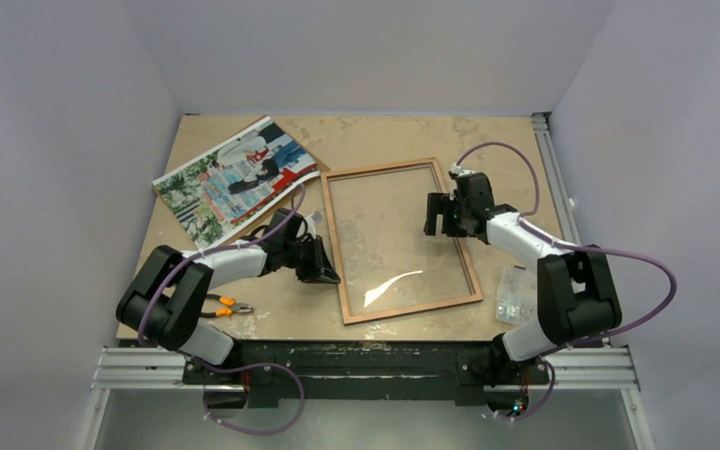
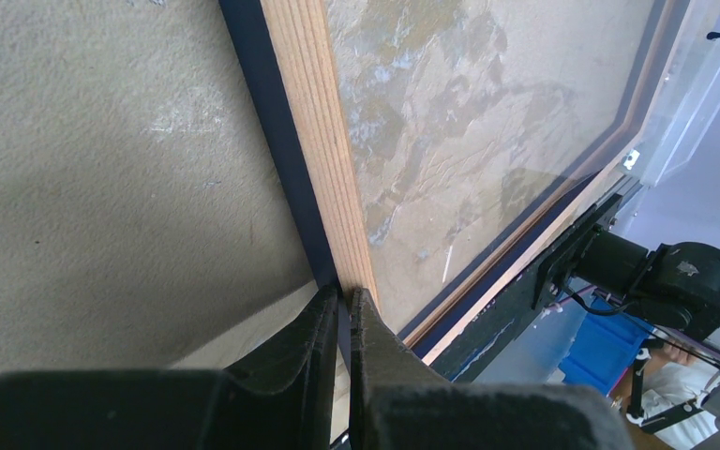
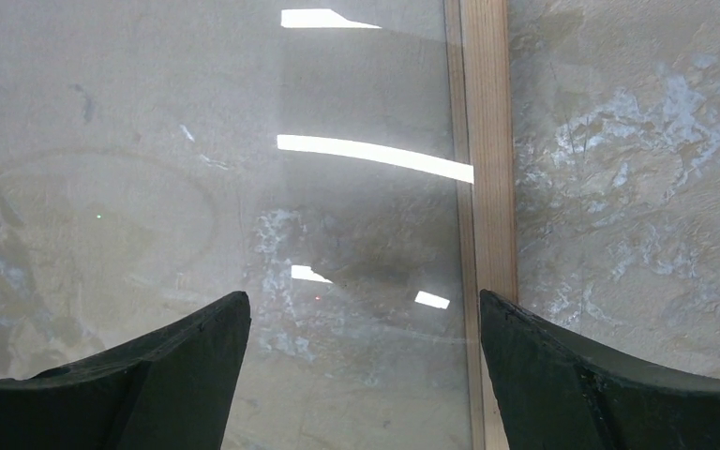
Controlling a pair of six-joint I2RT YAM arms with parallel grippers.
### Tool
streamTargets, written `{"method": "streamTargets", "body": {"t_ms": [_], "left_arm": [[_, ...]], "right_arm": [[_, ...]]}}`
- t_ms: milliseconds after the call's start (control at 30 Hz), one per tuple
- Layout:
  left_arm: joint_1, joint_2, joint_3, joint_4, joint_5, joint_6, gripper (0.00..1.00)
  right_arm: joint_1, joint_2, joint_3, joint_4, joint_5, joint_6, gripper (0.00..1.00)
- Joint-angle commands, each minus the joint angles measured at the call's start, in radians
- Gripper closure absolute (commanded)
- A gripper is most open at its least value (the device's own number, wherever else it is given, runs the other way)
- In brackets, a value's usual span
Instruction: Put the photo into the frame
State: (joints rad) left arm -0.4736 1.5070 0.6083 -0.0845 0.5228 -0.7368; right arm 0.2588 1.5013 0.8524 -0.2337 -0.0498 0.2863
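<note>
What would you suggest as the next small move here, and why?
Probably lower the right gripper onto the right rail of the frame and close: it hangs open over that rail, while the left gripper pinches the left rail.

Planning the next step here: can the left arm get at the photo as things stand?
Probably not yet: the left gripper is shut on the left rail of the frame. The photo lies uncovered just beyond it, far left, so once it lets go the way looks free.
</note>
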Motion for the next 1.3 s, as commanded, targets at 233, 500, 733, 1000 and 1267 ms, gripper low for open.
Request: {"method": "streamTargets", "body": {"t_ms": [233, 500, 733, 1000, 1267], "left_arm": [[-0.021, 0.071, -0.038, -0.110, -0.134, 0.075, 1.00], [-0.022, 0.071, -0.042, -0.109, -0.137, 0.075, 1.00], [-0.021, 0.072, -0.043, -0.109, -0.139, 0.076, 1.00], [-0.022, 0.077, -0.044, -0.106, -0.140, 0.075, 1.00], [-0.022, 0.074, -0.045, -0.106, -0.141, 0.075, 1.00]], "right_arm": [[0.095, 0.067, 0.089, -0.095, 0.072, 0.002, 0.11], [0.107, 0.074, 0.082, -0.082, 0.003, 0.031, 0.12], [0.100, -0.052, 0.058, -0.051, -0.144, 0.088, 0.12], [0.038, -0.168, 0.046, -0.021, -0.304, 0.143, 0.12], [-0.009, -0.165, 0.063, -0.034, -0.440, 0.144, 0.16]]}}
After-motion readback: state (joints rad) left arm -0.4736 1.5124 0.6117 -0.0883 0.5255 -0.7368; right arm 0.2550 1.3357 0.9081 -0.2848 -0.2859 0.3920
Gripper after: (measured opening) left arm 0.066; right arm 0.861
